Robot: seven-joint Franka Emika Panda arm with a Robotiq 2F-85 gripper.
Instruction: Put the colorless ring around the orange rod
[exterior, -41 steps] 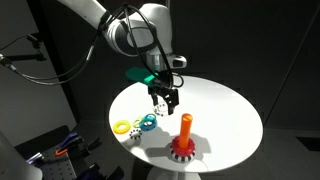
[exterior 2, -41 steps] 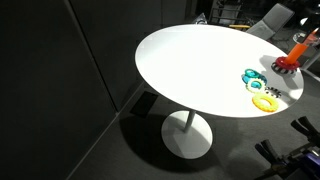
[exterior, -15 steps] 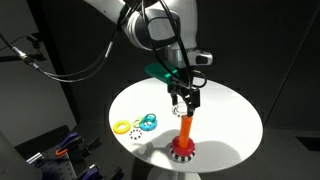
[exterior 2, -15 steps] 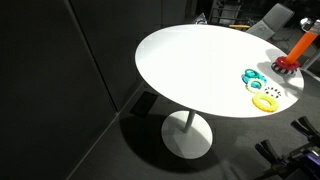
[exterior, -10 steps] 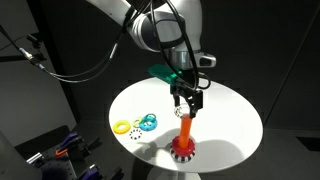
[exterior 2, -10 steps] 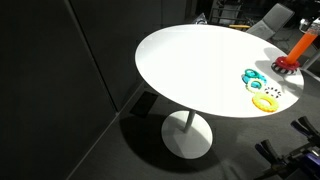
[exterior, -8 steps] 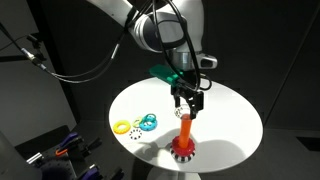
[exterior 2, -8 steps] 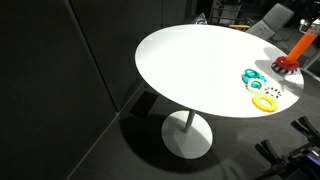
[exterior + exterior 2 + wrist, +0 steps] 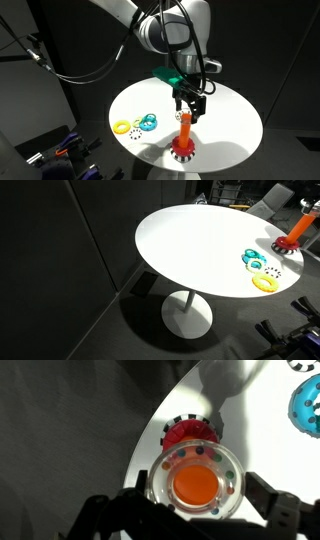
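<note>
The round white table (image 9: 232,108) fills both exterior views (image 9: 190,250). Only one of them shows much of the arm (image 9: 165,30). It reaches in from the upper left, bends over the middle of the table and points its wrist straight down. The exterior view from the far side of the table shows just the gripper's fingertips, at its upper right edge.

The gripper (image 9: 190,112) hangs just above the tip of the orange rod (image 9: 185,128), which stands upright on its red base (image 9: 182,152) near the table edge. In an exterior view the rod (image 9: 300,226) and base (image 9: 285,246) sit at the right border of the picture.

Only the wrist view shows the colorless ring (image 9: 162,480) up close. It is pinched between the two dark fingers of the gripper (image 9: 198,490), one on each side. The camera looks straight down through it, so the orange rod's top (image 9: 196,483) fills its hole. From there I cannot tell whether the ring is over the tip or a little above it. The red base (image 9: 190,432) shows beyond it.

A teal ring (image 9: 148,122) and a yellow ring (image 9: 123,127) lie side by side on the table, well apart from the rod. They also show in an exterior view, teal (image 9: 252,257) and yellow (image 9: 265,282). The wrist view catches only the teal ring (image 9: 308,405), at its right edge.
</note>
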